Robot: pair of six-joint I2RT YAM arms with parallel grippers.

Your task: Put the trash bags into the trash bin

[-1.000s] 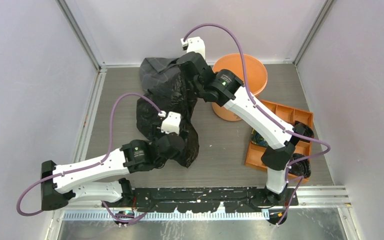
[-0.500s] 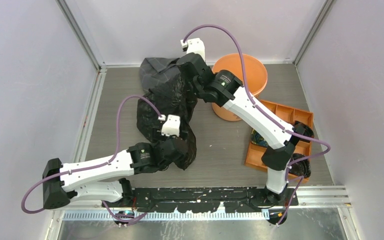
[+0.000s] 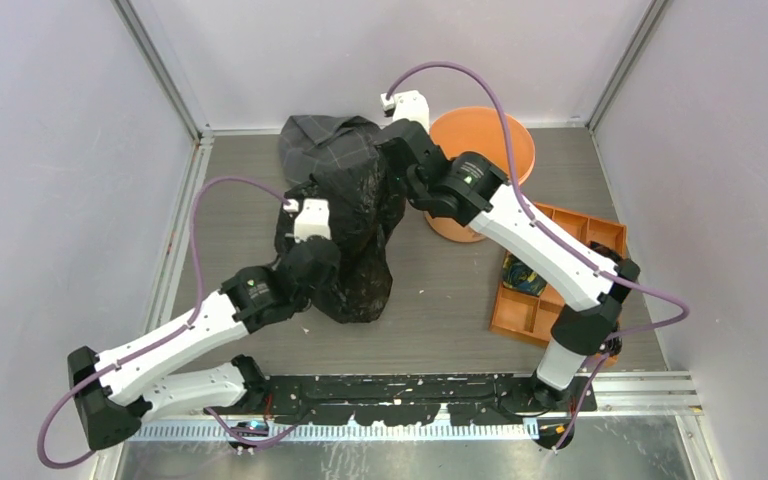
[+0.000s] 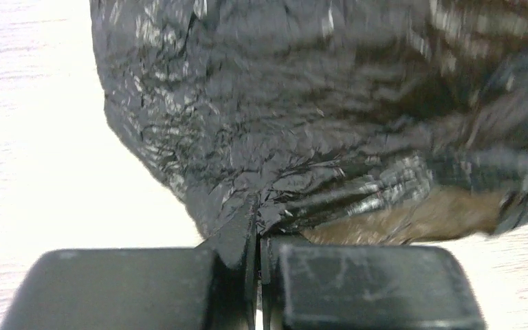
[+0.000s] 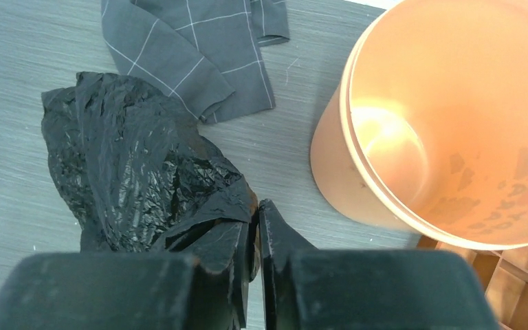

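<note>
The trash bag's (image 3: 355, 245) thin film could slip or tear at either pinch, or its slack could snag the trash bin's (image 5: 385, 137) rim and tip it. The left end effector (image 4: 258, 214) clamps its near fold. The right end effector (image 5: 256, 216) clamps its far fold, beside the bin at the worktop's (image 3: 440, 300) far edge.

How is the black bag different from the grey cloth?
The black bag is shiny and crinkly; the grey cloth is dull, with thin pale squares. The bag is bunched up and pinched by the left gripper and right gripper; the cloth lies spread on the table, ungripped. Both are soft and outside the orange bucket.
</note>
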